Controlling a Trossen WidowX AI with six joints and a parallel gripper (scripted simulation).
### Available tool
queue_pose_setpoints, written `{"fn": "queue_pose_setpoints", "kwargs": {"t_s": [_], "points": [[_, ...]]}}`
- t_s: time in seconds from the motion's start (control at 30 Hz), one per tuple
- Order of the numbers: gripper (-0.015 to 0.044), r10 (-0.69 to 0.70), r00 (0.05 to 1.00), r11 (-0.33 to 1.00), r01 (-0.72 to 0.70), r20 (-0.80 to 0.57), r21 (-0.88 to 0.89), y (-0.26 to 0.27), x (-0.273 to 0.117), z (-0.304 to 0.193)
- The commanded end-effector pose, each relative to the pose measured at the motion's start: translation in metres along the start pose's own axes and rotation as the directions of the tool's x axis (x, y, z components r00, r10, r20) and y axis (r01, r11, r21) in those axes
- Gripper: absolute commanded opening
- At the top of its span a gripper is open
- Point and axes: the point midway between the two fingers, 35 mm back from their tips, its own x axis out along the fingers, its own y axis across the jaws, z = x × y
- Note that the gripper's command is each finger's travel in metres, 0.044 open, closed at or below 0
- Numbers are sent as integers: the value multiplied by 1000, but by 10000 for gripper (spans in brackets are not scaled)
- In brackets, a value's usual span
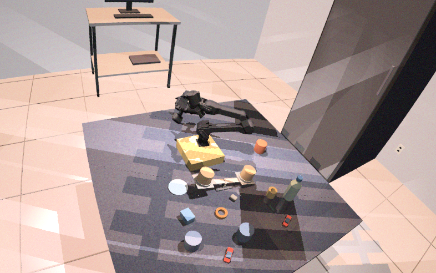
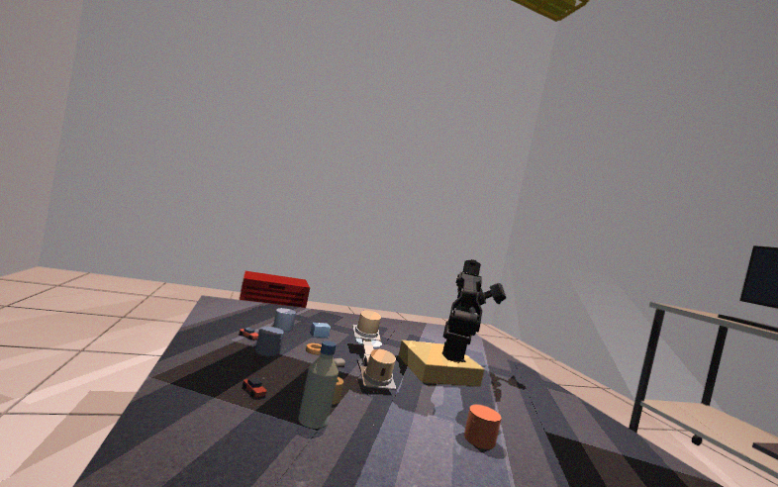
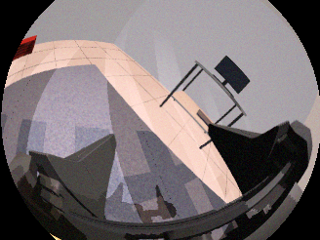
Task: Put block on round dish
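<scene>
Two tan cups stand upside down on the ends of the balance [image 1: 225, 182]. The left cup [image 1: 206, 176] [image 2: 370, 323] is on a pan that seems raised, with its shadow apart from it. The right cup [image 1: 248, 173] [image 2: 381, 365] is on a pan that seems to sit low near the table. No block shows; whatever is under the cups is hidden. The round white dish [image 1: 177, 187] lies left of the balance, with nothing on it. My gripper [image 3: 163, 134] is open and empty, high up behind the yellow base block and away from both cups.
An orange cylinder [image 1: 260, 146] [image 2: 482, 427] stands right of the yellow base block [image 1: 202, 156]. A bottle [image 1: 292, 190] [image 2: 319, 390] and a yellow-brown ring piece [image 1: 271, 193] stand to the right of the right cup. A blue block [image 1: 187, 216], an orange ring, two grey-blue cylinders and two toy cars are in front.
</scene>
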Motion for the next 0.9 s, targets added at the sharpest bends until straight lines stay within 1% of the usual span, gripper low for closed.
{"fn": "queue_pose_setpoints", "kwargs": {"t_s": [0.0,0.2,0.4,0.63,0.87], "points": [[440,109,992,994,-109,57,-17,19,-7,15],[440,292,946,956,-285,138,-69,51,-25,35],[440,467,862,883,-447,195,-140,81,-50,50],[440,650,725,760,-611,228,-221,110,-87,60],[440,803,554,596,-737,220,-318,133,-130,63]]}}
